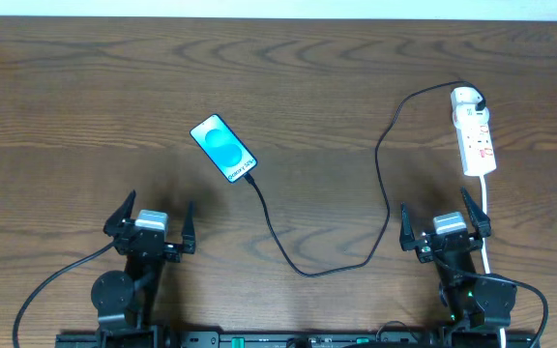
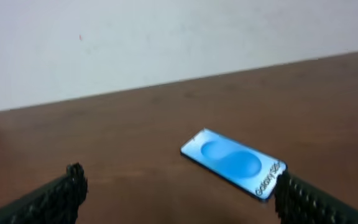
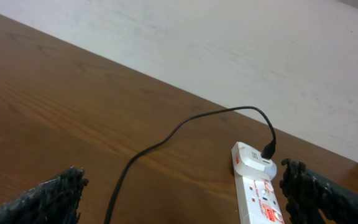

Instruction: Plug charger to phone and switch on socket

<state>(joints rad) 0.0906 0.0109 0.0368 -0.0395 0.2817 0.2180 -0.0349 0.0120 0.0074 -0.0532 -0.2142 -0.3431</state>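
light: even, bright | shadows: faint | left wrist: phone (image 2: pixel 232 163) blurred | overhead: sharp

The phone (image 1: pixel 223 148) has a bright blue-cyan screen with a round pattern and black lettering. The cable (image 1: pixel 377 155) is black and its adapter (image 1: pixel 465 97) white. The power strip (image 1: pixel 477 145) is white with red markings. The worktop (image 1: pixel 288 77) is dark brown wood grain.

Reads "Galaxy S25+" at the near end of the bright blue screen on the phone (image 2: pixel 232 162), sharpest from the left wrist, barely legible from overhead. Red print on the white socket (image 3: pixel 260 202), too small and blurred to make out
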